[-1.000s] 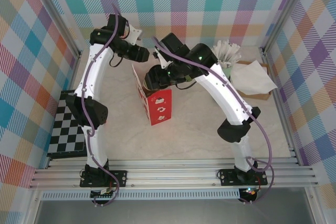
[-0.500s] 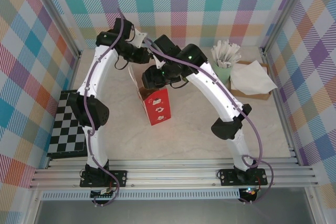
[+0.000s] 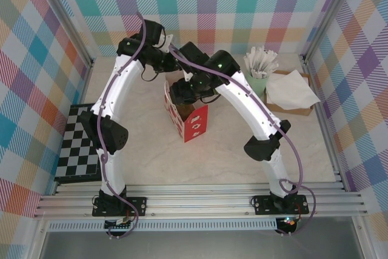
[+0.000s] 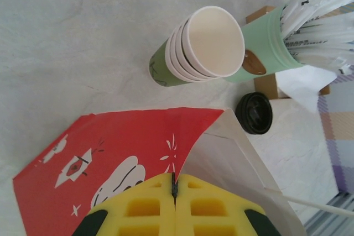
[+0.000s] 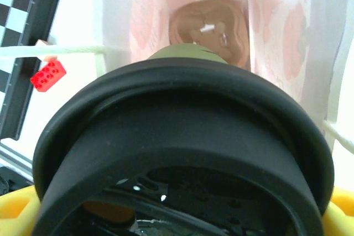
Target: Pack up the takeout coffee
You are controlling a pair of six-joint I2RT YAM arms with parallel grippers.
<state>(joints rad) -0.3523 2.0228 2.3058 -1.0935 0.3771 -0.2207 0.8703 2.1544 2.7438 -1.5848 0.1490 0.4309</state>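
Pale marbled table (image 3: 224,150) — green-sided paper takeout coffee (image 5: 182,153) with round black plastic lid, clasped in right gripper (image 5: 180,216) over open red paper bag (image 4: 110,147); left gripper (image 4: 175,205) pinched closed on bag rim — stacked lidless cups (image 4: 204,48) beyond.

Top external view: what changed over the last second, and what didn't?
The left gripper swung right to the red paper bag and shut on its rim; the bag turned and shifted slightly right. The right gripper came down a little with the takeout coffee, which it holds at the bag's mouth. Checkerboard mat, napkins and sachet pot kept their places.
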